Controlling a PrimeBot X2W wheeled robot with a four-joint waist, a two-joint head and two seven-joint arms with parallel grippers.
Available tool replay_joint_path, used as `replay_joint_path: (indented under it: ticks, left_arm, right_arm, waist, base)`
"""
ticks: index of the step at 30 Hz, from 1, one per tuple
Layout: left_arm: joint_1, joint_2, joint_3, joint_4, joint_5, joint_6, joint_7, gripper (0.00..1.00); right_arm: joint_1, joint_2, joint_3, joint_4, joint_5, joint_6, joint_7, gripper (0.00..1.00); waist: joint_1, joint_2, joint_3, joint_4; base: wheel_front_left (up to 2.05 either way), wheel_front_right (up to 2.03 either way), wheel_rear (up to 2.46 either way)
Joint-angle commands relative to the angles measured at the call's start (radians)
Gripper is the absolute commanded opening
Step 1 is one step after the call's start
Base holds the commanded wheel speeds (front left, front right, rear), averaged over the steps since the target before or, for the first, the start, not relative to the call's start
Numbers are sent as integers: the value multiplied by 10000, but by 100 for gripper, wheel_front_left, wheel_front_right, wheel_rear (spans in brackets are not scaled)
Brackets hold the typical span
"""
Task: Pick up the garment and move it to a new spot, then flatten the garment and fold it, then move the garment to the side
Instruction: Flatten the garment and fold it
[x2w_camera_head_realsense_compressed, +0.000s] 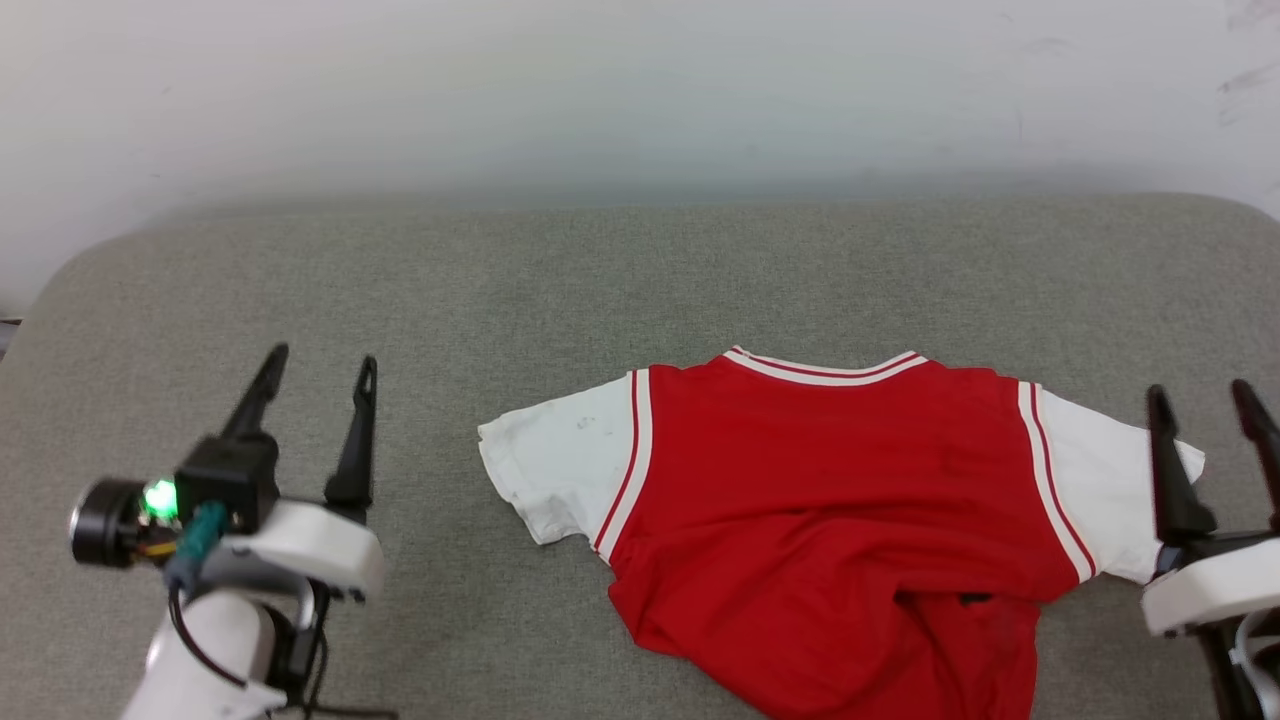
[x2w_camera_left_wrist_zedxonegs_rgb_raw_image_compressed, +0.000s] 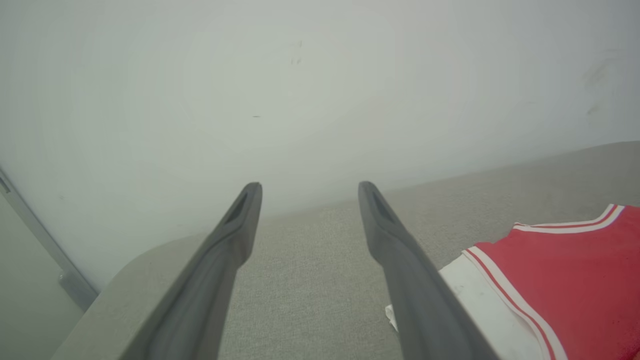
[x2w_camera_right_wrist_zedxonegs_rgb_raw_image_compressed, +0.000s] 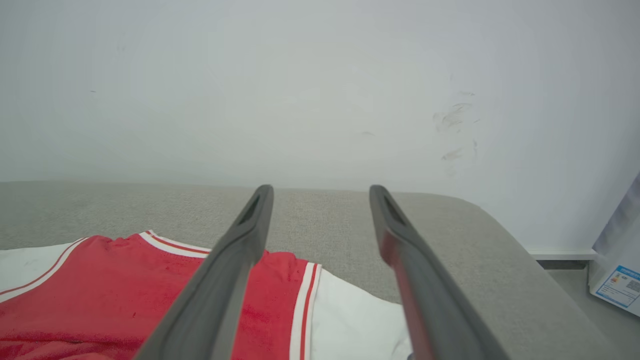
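Our red garment (x2w_camera_head_realsense_compressed: 830, 520) lies on the grey pad (x2w_camera_head_realsense_compressed: 600, 280), a bit toward 3 o'clock from the middle in the head view. Its collar points to 12 o'clock. Its bottom edge comes to 6 o'clock, where the cloth is bunched up. The white sleeves stick out to 9 and 3 o'clock, so the shirt is longest from side to side.

Our right gripper (x2w_camera_head_realsense_compressed: 1200, 389) is high above the 3 o'clock sleeve. Its two fingers are wide apart with nothing between them. It does not touch the cloth. Our left gripper (x2w_camera_head_realsense_compressed: 323, 356) is off at 9 o'clock, well apart from the other sleeve, and it is wide and empty too.

So our right arm is the nearer one. We think the shirt is not flat yet. We guess each arm must take its own side, and our left has farther to go.
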Motion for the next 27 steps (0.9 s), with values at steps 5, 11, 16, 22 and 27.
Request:
replay_joint_path:
  ticks: [5, 11, 16, 22, 27]
  left_arm:
    - [-2187, 706, -320, 599, -336, -1219, 1483, 100]
    - [-3719, 1039, -937, 1216, -1103, -1899, 3709, 100]
    - [-4758, 1441, -2036, 1802, -2175, -2040, 6427, 100]
    - [-5644, 2092, -3708, 1978, -4089, -2054, 8949, 100]
    - [-6107, 2326, -4453, 2166, -4984, -2056, 9762, 100]
  right_arm:
    - [1366, 1444, 41, -2621, -1274, -11, 278, 100]
    - [1704, 1772, 306, -3538, -1398, -11, 659, 100]
    - [1649, 1795, 435, -3788, -1394, -11, 745, 100]
    - [1379, 1735, 503, -3791, -1345, -9, 756, 100]
    - [1203, 1687, 544, -3741, -1338, -11, 717, 100]
  waist:
    - [0, -1, 280, -91]
    - [0, -1, 641, -287]
    - [0, -1, 994, -475]
    - [0, -1, 1509, -695]
    - [0, -1, 1894, -816]
  base:
    - [0, 0, 0]
    - [0, 0, 0]
    - [0, 0, 0]
    - [0, 0, 0]
    - [0, 0, 0]
